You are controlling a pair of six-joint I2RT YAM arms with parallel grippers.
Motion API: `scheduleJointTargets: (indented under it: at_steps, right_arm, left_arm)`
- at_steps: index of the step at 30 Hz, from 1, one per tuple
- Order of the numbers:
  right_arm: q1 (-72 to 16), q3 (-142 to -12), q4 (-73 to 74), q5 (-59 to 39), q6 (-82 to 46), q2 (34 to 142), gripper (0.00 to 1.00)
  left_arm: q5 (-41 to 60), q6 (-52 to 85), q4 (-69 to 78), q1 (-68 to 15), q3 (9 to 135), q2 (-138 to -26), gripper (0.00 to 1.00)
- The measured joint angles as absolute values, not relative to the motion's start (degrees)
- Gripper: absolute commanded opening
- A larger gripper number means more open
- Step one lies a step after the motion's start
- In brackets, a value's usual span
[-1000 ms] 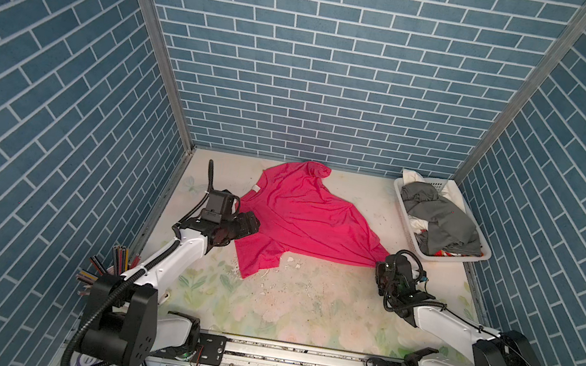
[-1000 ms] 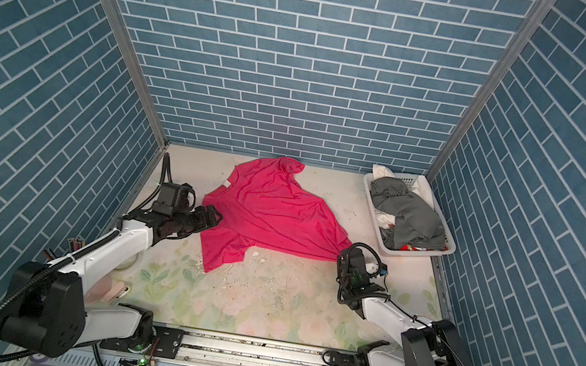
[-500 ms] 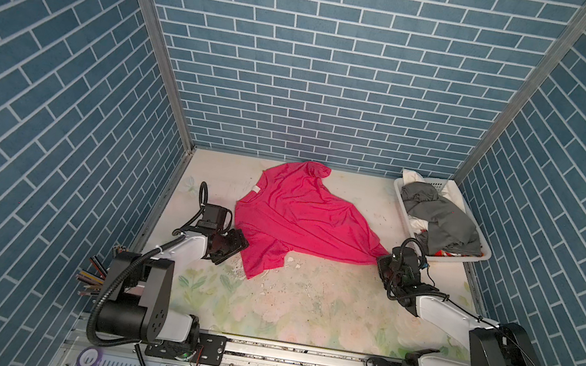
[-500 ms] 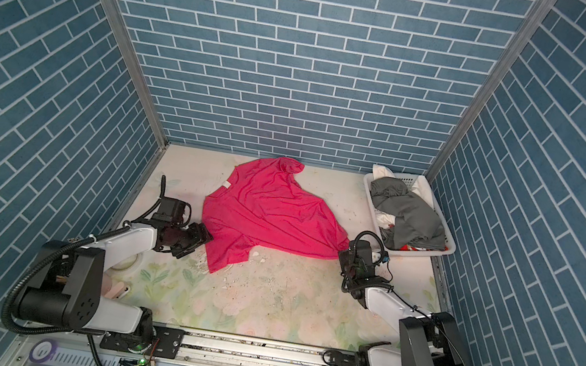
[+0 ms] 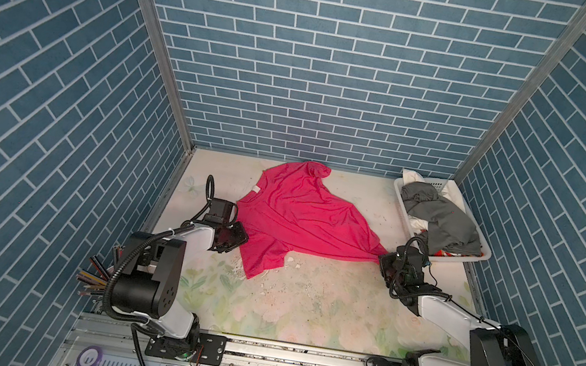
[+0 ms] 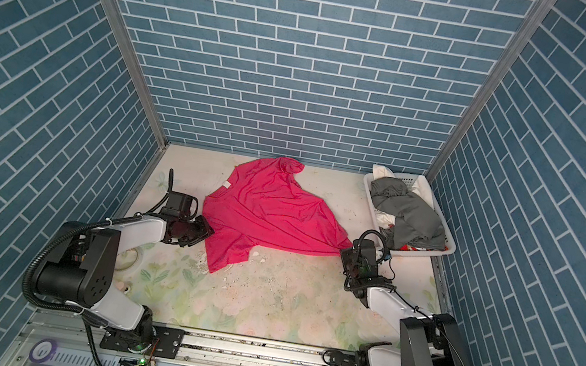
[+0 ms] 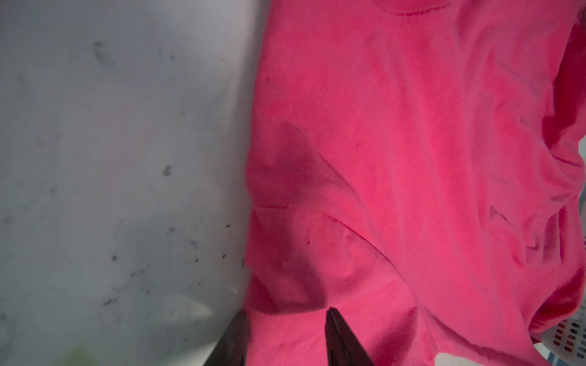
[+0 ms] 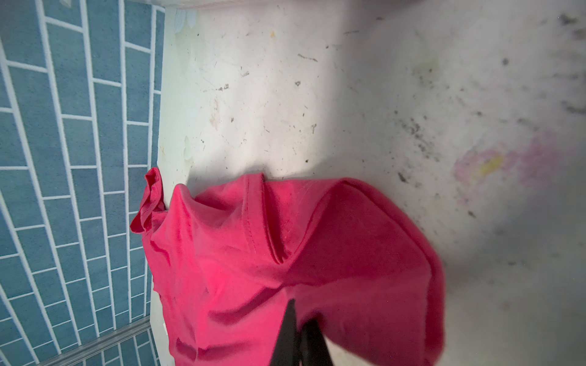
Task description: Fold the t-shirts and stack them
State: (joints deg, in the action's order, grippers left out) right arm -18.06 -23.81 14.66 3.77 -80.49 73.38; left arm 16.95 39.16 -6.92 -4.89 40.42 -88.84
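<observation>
Pink shirt is lying spread on the desk between the two tools, running from the left tool at its sleeve side to the right tool at a drawn-out corner. Just beyond the right tool, a basket of white slotted plastic is holding a crumpled grey shirt heaped on top. White cloth is showing at the end farthest from that tool, and a scrap of red cloth is peeking out at the nearest end.

Compared with a second ago, the left arm is standing more folded and upright, while its tool is sitting at much the same edge of the shirt. The right tool is sitting a little nearer the basket, with the shirt's lower edge pulling into a straighter line toward it.

In the left wrist view the dark fingers are standing partly apart, with the shirt's edge between them and not pinched. In the right wrist view the fingers are pressing almost together, clamping a bunch of the pink cloth, which is fanning out from them in taut ridges.

The shirt is looking soft and matte, rippling in long folds, with a small white tag at the neck and one sleeve curling up at the end farthest from both tools. The desk is showing a pale floral print, scuffed and speckled with crumbs.
</observation>
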Motion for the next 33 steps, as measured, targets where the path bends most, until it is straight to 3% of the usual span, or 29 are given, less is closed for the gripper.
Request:
scheduleJointTargets:
  at_steps: [13,21,33]
  right_arm:
    - [-16.9,-23.8,15.9,2.3,-80.5,73.3,0.0]
    - [-16.1,-23.8,15.9,1.9,-79.6,72.8,0.0]
    - [-16.0,-23.8,16.1,1.1,-79.4,72.6,0.0]
  left_arm:
    - [12.1,39.5,-3.9,-6.8,40.5,-89.7,0.42]
    - [11.6,39.0,-5.4,-7.4,38.3,-86.7,0.5]
    - [14.8,41.1,-6.8,-11.0,33.7,-81.5,0.51]
